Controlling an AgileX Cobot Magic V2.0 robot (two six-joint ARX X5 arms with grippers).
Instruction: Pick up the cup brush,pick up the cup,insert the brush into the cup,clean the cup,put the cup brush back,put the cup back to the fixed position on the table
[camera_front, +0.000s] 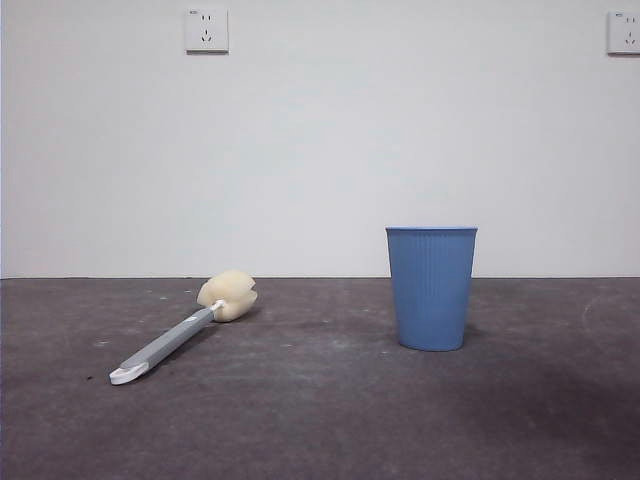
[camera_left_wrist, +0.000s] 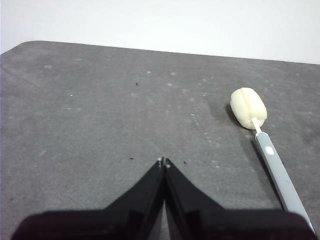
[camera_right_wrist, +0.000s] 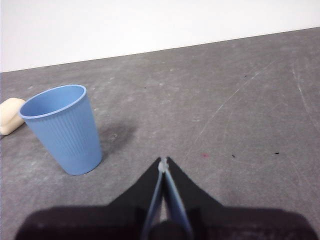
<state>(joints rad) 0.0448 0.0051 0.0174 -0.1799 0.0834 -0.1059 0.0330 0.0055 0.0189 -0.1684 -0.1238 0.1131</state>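
The cup brush (camera_front: 180, 335) lies flat on the table (camera_front: 320, 420) at the left, its cream-yellow sponge head away from me and its white looped end nearest. It also shows in the left wrist view (camera_left_wrist: 265, 145). The blue ribbed cup (camera_front: 431, 287) stands upright right of centre and shows in the right wrist view (camera_right_wrist: 62, 127). My left gripper (camera_left_wrist: 163, 161) is shut and empty, above the table, apart from the brush. My right gripper (camera_right_wrist: 163, 161) is shut and empty, apart from the cup. Neither arm shows in the front view.
A white wall rises behind the table, with two sockets (camera_front: 206, 30) high up. The sponge head peeks in beside the cup in the right wrist view (camera_right_wrist: 10, 116). Faint scuffs mark the table.
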